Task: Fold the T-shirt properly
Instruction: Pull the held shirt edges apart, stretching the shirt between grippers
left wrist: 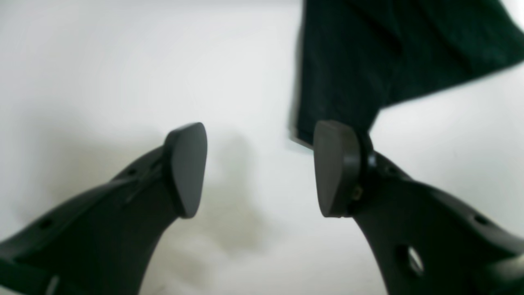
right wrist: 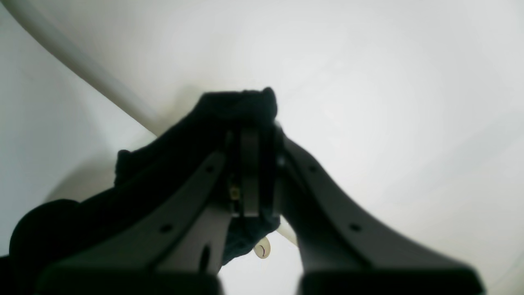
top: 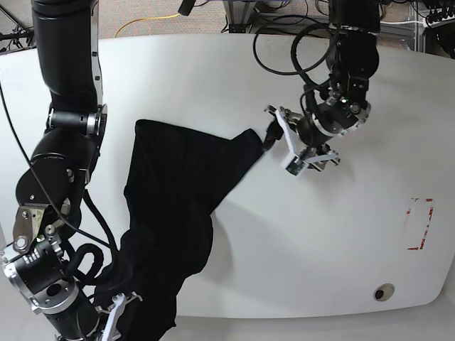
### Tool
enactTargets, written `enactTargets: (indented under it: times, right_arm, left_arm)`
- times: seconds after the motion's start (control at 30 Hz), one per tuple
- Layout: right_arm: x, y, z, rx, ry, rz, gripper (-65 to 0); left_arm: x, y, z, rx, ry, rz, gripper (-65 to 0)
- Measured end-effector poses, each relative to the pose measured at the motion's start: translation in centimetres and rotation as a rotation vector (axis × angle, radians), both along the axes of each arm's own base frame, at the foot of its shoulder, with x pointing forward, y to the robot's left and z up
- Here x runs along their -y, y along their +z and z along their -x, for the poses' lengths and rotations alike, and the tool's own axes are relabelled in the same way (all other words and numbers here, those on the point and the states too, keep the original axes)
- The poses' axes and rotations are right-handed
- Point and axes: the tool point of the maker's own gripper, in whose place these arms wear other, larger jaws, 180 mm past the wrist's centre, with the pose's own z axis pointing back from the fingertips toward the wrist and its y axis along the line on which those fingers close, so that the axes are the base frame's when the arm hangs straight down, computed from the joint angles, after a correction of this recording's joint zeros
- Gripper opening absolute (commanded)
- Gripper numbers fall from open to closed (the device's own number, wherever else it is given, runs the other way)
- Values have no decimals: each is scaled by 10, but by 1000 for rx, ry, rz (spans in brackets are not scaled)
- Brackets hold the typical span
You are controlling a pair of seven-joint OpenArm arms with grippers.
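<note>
One black T-shirt lies stretched across the white counter between two arms. The left hand hangs released just beside a sleeve corner — pads apart, nothing between them. The right hand, high above the counter's near edge, is clenched on the shirt's bunched fabric.

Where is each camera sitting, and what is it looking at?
Left wrist: on the left arm, facing down past the open left gripper at the white table and a T-shirt corner.
Right wrist: on the right arm, facing along the right gripper, shut on T-shirt fabric.
Base: overhead, facing down on table, both arms, the spread shirt.
All share the T-shirt.
</note>
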Motion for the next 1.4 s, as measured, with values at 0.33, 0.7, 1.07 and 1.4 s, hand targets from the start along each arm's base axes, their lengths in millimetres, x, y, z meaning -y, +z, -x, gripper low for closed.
enactTargets:
  times: [0.33,0.7,1.07,1.4]
  right_arm:
    - [5,-9,-1,-21,-19,10,-650]
    - [4,-17,0,-36,-18,10,-650]
    - [5,-17,-1,-37,-19,10,-650]
    - [15,-18,-21,-91,-38,-16,-650]
  left_arm:
    - [38,-49,-12,-98,-30,20,-264]
    - [50,-65,-22,-108,-29,102,-421]
    - [23,-62,-28,-105,25,91,-650]
    - [-89,36,-93,113,236,-79,-650]
